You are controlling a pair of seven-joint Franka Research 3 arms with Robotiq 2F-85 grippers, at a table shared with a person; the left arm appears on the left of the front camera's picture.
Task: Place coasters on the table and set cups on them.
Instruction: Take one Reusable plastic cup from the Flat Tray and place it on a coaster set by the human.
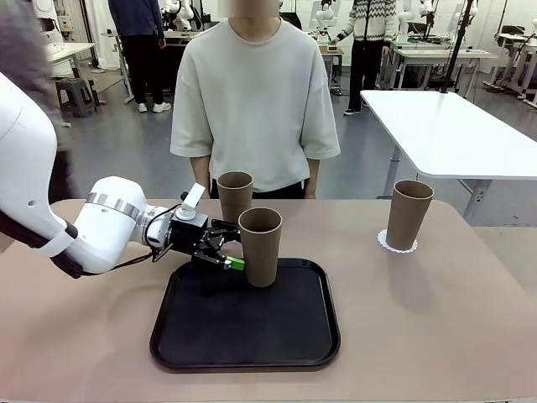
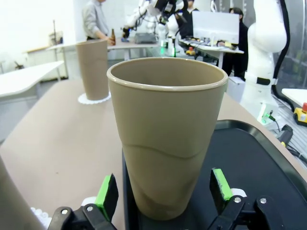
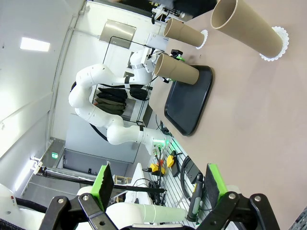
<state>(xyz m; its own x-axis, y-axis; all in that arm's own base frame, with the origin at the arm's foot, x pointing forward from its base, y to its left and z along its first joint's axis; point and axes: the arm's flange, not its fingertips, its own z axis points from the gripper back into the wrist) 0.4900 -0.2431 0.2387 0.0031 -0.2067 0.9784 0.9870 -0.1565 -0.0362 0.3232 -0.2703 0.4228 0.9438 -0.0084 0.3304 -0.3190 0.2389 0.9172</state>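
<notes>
A tan cup [image 1: 261, 246] stands upright on the black tray [image 1: 243, 336], near its far edge. My left gripper [image 1: 235, 246] is open and just short of this cup [image 2: 168, 139] low down, with small gaps between the green pads [image 2: 106, 195] and its wall. A second cup [image 1: 235, 195] stands on the beige table [image 1: 436, 319] just behind the tray, on a white coaster [image 3: 204, 38]. The third cup [image 1: 407, 216] stands on a lacy coaster [image 1: 397, 245] at the right. My right gripper [image 3: 158, 187] is open with nothing between its fingers, well away from the cups.
A person in a pale shirt [image 1: 256, 92] stands at the table's far edge, behind the middle cup. A white table [image 1: 453, 126] stands beyond the right corner. The near half of the tray is bare.
</notes>
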